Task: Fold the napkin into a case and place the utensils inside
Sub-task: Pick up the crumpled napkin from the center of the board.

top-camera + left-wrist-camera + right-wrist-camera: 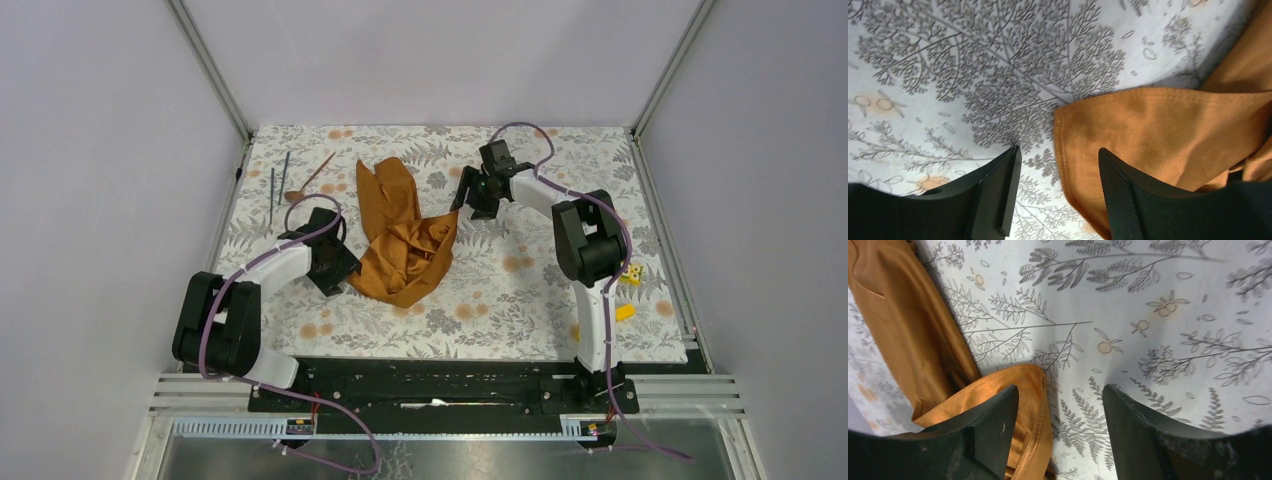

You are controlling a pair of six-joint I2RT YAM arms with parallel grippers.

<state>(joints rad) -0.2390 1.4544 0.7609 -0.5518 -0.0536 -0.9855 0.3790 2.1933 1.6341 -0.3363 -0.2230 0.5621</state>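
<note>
The rust-orange napkin (400, 235) lies crumpled in a heap at the middle of the floral tablecloth (520, 300). My left gripper (335, 265) is down at the heap's near left edge. In the left wrist view its jaws (1058, 170) stand apart, and a hemmed edge of the napkin (1158, 125) lies between them. My right gripper (478, 195) is at the heap's far right side. There too the jaws (1060, 410) stand apart, astride a hemmed napkin corner (1033, 405). The copper-brown spoon (310, 178) and two dark rods (278, 180) lie at the far left.
Two small yellow blocks (628, 290) lie near the right arm's base. Grey walls and metal posts close in the table on three sides. The black base rail (430, 385) runs along the near edge.
</note>
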